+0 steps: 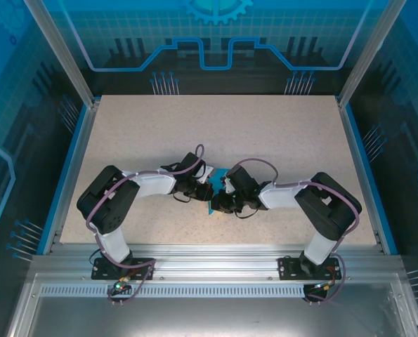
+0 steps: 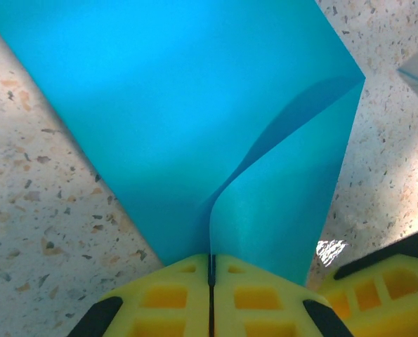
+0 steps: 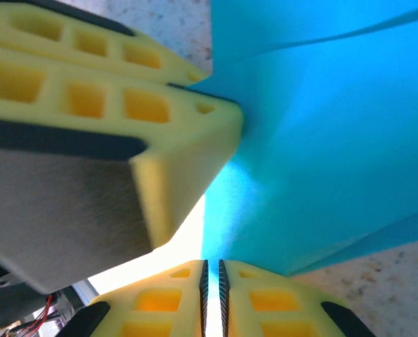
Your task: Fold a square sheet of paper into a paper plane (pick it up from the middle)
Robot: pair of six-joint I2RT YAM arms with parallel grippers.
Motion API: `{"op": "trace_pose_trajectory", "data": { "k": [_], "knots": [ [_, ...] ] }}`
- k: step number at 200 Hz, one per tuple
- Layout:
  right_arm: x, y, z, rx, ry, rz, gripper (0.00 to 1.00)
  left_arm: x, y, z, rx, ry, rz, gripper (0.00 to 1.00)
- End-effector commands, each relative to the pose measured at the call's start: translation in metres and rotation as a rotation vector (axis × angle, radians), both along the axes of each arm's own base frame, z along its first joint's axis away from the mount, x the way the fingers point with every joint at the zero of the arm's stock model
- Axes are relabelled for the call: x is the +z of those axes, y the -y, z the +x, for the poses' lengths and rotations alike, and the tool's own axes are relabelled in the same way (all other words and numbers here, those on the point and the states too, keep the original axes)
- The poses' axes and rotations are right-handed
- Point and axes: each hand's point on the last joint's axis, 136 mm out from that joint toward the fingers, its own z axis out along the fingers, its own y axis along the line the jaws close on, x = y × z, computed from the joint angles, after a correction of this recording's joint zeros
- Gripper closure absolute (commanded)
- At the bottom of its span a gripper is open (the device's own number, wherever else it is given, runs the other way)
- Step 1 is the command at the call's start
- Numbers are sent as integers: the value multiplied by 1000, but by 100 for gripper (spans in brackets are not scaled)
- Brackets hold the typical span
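Sheet: the square sheet of paper (image 2: 194, 105) lies at mid-worktop, near the front. From above you see just a teal sliver (image 1: 213, 208) between the two wrists. It is partly folded. In the left wrist view a flap stands up on the right side of a curved fold line, and the rest lies flat on the speckled worktop (image 1: 265, 126).

Left end effector (image 2: 211, 265): pads together, clamped on the sheet's near edge right where the fold line starts. From there the sheet spreads away from the fingertips, and the fold runs forward and to the right.

Right end effector (image 3: 212, 272): pads part open, with a small gap between them. The sheet's (image 3: 321, 140) edge runs down into that gap, but the pads, just beside the left one's, are not pinching the paper.

Judgement: both arms are equally near but only the left one holds the sheet. Your next move turns on the fold line's direction. Draw or press along it, not across it, or the flap will skew.
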Motion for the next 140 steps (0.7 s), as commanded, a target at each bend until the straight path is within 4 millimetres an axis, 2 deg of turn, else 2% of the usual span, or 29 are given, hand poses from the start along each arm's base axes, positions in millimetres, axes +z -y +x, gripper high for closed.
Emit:
{"op": "trace_pose_trajectory", "data": {
  "k": [1, 24, 59, 75, 88, 125, 140],
  "knots": [
    [17, -15, -7, 49, 30, 29, 85, -8, -2, -8, -27, -48, 21, 91],
    [10, -20, -8, 55, 14, 23, 85, -6, -1, -8, -29, -46, 18, 91],
    [-25, -7, -15, 21, -46, -58, 86, -6, -1, -7, -28, -46, 20, 91],
    [-32, -6, -18, 24, -67, -65, 87, -7, -2, -8, -28, -49, 22, 91],
    [-28, -6, -17, 27, -62, -56, 87, -6, -2, -8, -29, -48, 22, 91],
    [7, -11, -12, 43, 10, -23, 85, -7, -2, -8, -29, -48, 24, 90],
    [13, -15, -12, 54, 17, -14, 85, -7, -2, -8, -29, -49, 24, 90]
  ]
}}
